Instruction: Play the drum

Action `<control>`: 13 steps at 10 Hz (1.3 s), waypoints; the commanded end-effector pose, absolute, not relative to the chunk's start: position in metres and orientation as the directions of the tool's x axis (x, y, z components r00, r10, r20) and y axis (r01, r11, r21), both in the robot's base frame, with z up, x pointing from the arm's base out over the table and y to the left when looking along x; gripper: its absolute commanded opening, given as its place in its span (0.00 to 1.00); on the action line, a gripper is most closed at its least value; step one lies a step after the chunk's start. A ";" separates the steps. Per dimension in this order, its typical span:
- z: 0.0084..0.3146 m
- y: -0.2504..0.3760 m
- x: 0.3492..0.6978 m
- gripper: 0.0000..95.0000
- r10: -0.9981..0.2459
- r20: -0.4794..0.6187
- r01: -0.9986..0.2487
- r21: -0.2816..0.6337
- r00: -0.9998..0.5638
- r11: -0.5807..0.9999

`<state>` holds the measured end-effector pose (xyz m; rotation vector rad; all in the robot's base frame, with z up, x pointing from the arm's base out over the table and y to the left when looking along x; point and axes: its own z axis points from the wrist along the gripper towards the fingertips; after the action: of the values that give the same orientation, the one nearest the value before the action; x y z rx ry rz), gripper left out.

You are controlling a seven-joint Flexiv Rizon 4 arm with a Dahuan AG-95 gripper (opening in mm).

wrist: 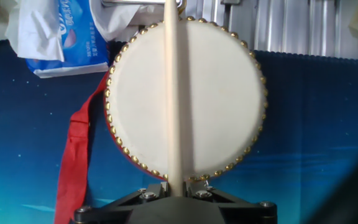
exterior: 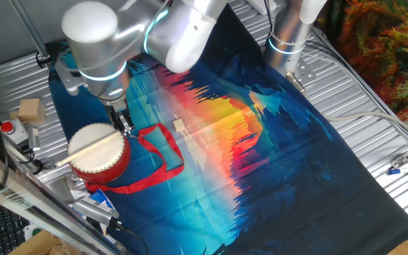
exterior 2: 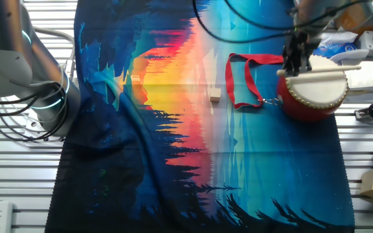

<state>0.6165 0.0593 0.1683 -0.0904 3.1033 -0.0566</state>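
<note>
Drum (exterior: 99, 150): red body, cream head, standing at the edge of the printed cloth (exterior: 261, 156) on the worktop (exterior: 374, 106), red ribbon (exterior: 163, 159) trailing beside it. Gripper (exterior: 124, 125): fingers closed on a pale stick (exterior: 91, 149) lying across the drumhead. Hand view shows the brass studs ringing the head and a blue-and-white packet (wrist: 61, 34) behind the drum; the other fixed view shows a small wooden block (exterior 2: 215, 95) on the cloth.

Obstacles crowding the drum's far side

In the hand view, a plastic bag (wrist: 61, 34) is sitting at eleven o'clock off the drum (wrist: 222, 93), the red strap (wrist: 73, 155) is trailing at eight; bare cloth (wrist: 322, 124) is lying open at three.
</note>
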 end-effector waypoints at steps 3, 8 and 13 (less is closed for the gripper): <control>0.223 0.056 0.579 0.00 -0.029 -0.022 -0.028 -0.037 -0.999 0.999; 0.227 0.026 0.527 0.00 -0.023 -0.025 -0.023 -0.034 -0.999 0.999; 0.223 0.023 0.522 0.00 -0.029 -0.014 -0.029 -0.004 -0.999 1.000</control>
<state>0.5223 0.0229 0.2234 -0.0468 3.1284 -0.0053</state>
